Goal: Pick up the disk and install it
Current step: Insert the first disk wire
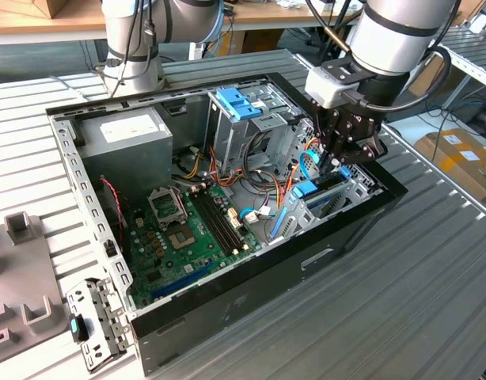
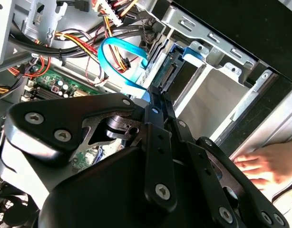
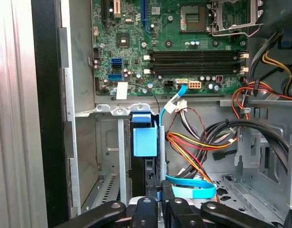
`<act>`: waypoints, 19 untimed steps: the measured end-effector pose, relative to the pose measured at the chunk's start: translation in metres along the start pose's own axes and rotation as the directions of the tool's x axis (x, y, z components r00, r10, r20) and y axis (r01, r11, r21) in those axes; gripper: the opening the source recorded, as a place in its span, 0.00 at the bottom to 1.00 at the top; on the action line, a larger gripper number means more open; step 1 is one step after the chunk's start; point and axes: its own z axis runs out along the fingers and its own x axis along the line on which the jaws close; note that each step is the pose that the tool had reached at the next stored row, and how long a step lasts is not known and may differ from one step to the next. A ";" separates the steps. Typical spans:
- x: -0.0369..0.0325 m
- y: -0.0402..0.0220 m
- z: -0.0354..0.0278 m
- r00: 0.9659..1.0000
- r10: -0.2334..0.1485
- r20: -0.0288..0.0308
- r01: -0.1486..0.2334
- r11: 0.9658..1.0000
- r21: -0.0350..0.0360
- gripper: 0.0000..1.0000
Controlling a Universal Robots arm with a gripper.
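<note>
The disk (image 1: 316, 188) stands on edge inside the drive bay at the open computer case's side on the exterior view's right, with its blue carrier frame showing. In the first wrist view the disk (image 3: 145, 135) shows its blue tab between the bay's metal walls. My gripper (image 1: 332, 165) reaches down into that bay. Its fingers are together at the disk's near edge in both wrist views, gripper (image 3: 159, 192) and gripper (image 2: 159, 92), with the disk (image 2: 170, 71) just beyond the tips. I see nothing held between the fingers.
The case (image 1: 227, 309) holds a green motherboard (image 1: 180, 229), a power supply (image 1: 128, 131), a tall drive cage with a blue bracket (image 1: 237, 103) and loose cables (image 3: 193, 142). A person's hand (image 2: 265, 164) rests outside the case. Grey fixtures (image 1: 21, 269) lie at the exterior view's left.
</note>
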 end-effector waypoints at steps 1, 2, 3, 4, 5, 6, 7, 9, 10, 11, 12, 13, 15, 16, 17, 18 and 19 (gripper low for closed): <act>0.0000 0.0000 -0.0001 1.000 0.000 0.000 0.000 1.000 0.000 0.16; 0.0001 0.0000 -0.0001 1.000 0.000 0.000 0.000 1.000 0.000 0.16; 0.0006 -0.0001 -0.0001 1.000 0.000 0.000 0.000 1.000 0.001 0.16; 0.0016 -0.0001 0.0000 1.000 -0.001 0.000 0.001 1.000 0.004 0.16; 0.0022 -0.0001 0.0001 1.000 -0.001 0.001 0.001 1.000 0.006 0.16; 0.0028 0.0000 0.0001 1.000 -0.002 0.001 0.002 1.000 0.009 0.16; 0.0030 0.0003 0.0000 1.000 -0.002 0.001 0.002 1.000 0.010 0.16; 0.0031 0.0026 0.0000 1.000 -0.003 0.002 0.003 1.000 0.012 0.16; 0.0032 0.0028 0.0001 1.000 -0.003 0.002 0.003 1.000 0.012 0.16; 0.0032 0.0028 0.0005 1.000 -0.005 0.002 0.005 1.000 0.013 0.16; 0.0033 0.0030 0.0009 1.000 -0.007 0.002 0.007 1.000 0.013 0.16; 0.0033 0.0029 0.0010 1.000 -0.008 0.002 0.008 1.000 0.013 0.16; 0.0033 0.0030 0.0011 1.000 -0.009 0.002 0.009 1.000 0.013 0.16; 0.0033 0.0030 0.0012 1.000 -0.011 0.002 0.011 1.000 0.013 0.16; 0.0033 0.0029 0.0012 1.000 -0.012 0.002 0.012 1.000 0.013 0.16; 0.0033 0.0028 0.0013 1.000 -0.014 0.003 0.014 1.000 0.013 0.16; 0.0033 0.0028 0.0014 1.000 -0.015 0.003 0.015 1.000 0.013 0.16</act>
